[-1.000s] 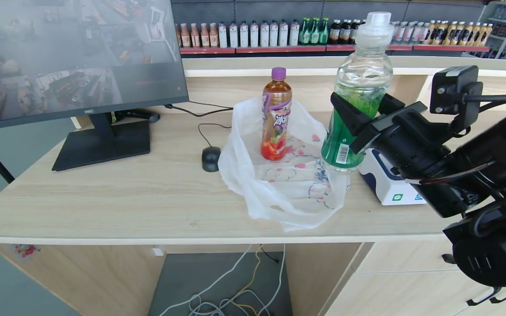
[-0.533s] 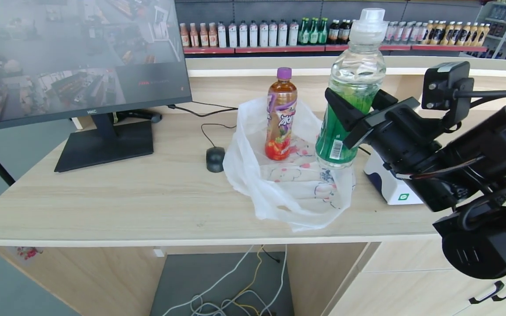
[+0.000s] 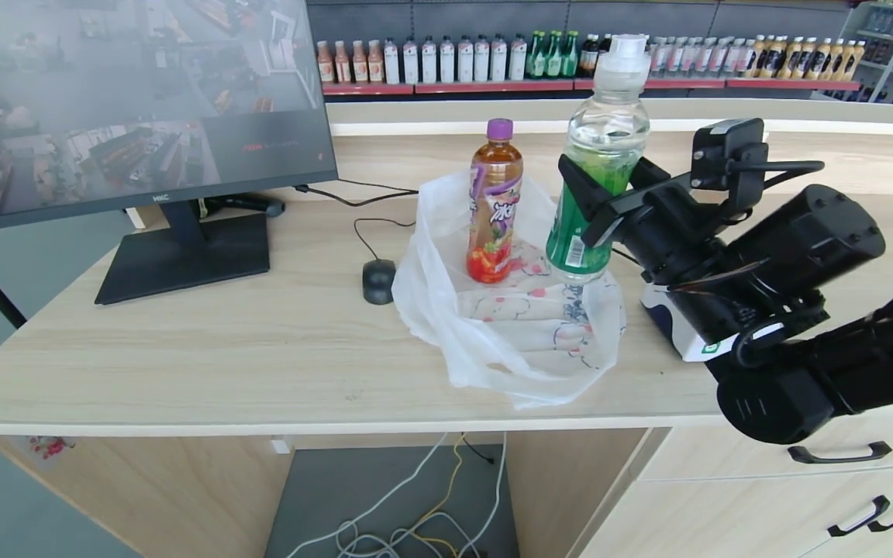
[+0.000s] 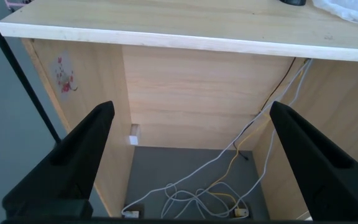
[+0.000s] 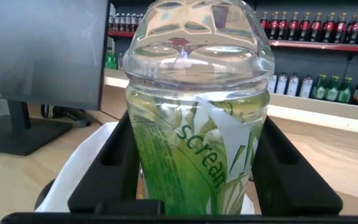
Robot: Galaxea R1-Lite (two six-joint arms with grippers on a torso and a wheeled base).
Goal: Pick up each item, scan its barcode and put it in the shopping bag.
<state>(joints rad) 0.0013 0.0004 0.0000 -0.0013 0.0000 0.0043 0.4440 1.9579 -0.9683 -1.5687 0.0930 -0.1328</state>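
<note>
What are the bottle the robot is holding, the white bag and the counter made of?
Green-label bottle: clear glossy plastic, seemingly; you see through it, with moulded ridges. Shopping bag: thin translucent white plastic film, crumpled and slack. Counter: pale matt wood-grain surface, probably laminate rather than solid wood.

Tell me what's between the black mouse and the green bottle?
The shopping bag, with the purple-capped bottle standing in it, seen in the head view.
</note>
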